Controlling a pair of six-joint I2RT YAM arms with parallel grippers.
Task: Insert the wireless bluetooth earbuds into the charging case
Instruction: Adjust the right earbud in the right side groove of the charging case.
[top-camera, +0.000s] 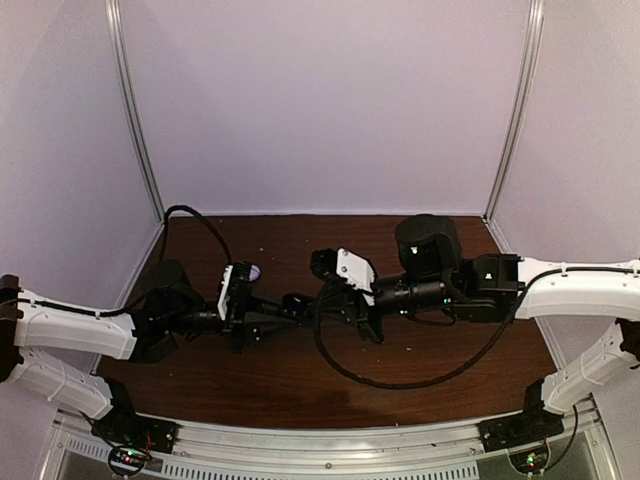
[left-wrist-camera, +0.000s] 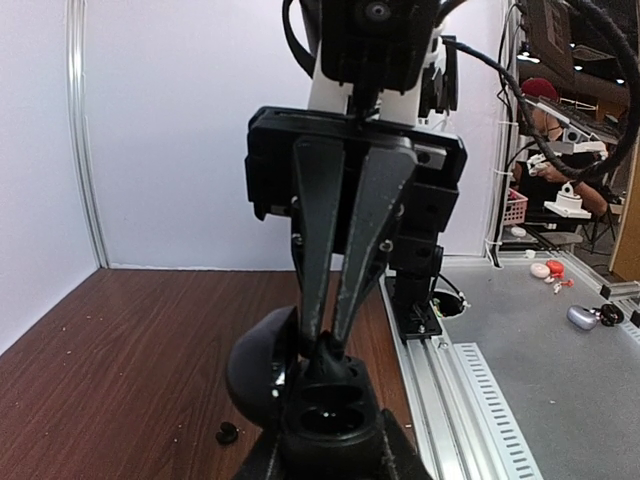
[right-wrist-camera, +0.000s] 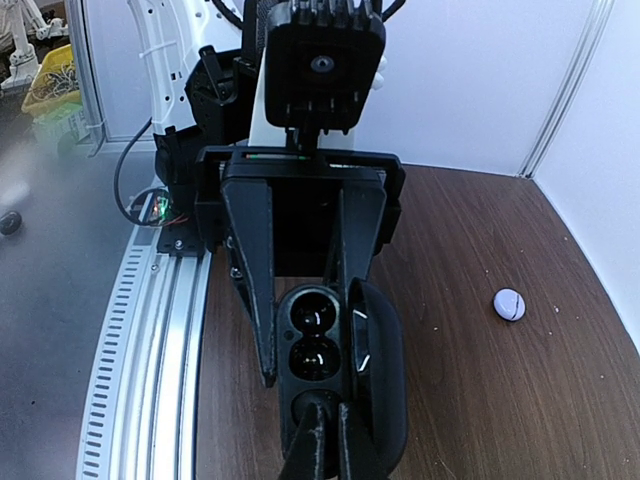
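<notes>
Looking from the right wrist, we see the charging case (right-wrist-camera: 300, 395) clamped in the left jaws. One finger (right-wrist-camera: 250, 290) presses on its left side and the other goes down behind the open lid (right-wrist-camera: 388, 370). The case is held up above the table (right-wrist-camera: 480, 400), with its two round wells turned to the camera. Something glossy shows in each well, but we cannot tell if an earbud sits inside.

The right jaws are together, with no gap that we can see. Their tips lie on the near end of the case, just past the lower well. From the left wrist, their fingers (left-wrist-camera: 320, 230) come down from above and meet in a point at the rim of the case, beside the lid. A small dark lump sits right under the tips; we cannot tell if it is a bud or part of the case.

One black earbud (left-wrist-camera: 228, 433) lies on the table near the lid side of the case, apart from both jaws. A small white round thing (right-wrist-camera: 509, 304) lies well apart on the table; we cannot tell what it is.
</notes>
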